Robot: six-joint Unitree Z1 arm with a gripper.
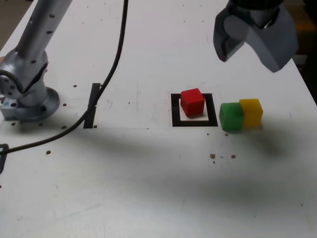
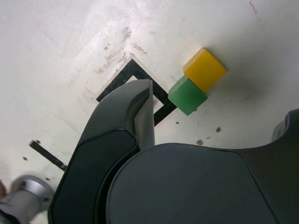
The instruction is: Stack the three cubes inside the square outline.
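Observation:
The red cube (image 1: 192,102) sits inside the black square outline (image 1: 194,122), slightly turned against its sides. Just to the exterior view's right of the outline, the green cube (image 1: 231,116) and the yellow cube (image 1: 251,111) stand on the table, touching each other. My gripper (image 1: 249,63) hangs open and empty above and behind that pair. In the wrist view the green cube (image 2: 187,95) and yellow cube (image 2: 204,69) lie beyond the open gripper (image 2: 215,105). One finger (image 2: 145,112) covers part of the square outline (image 2: 119,79) and hides the red cube.
The arm's metal base (image 1: 27,94) stands at the exterior view's left, with a black cable (image 1: 114,64) trailing across the table. A thin black strip mark (image 1: 91,106) lies near it. Small dark specks (image 1: 213,156) dot the white table. The table's edge runs close at the right.

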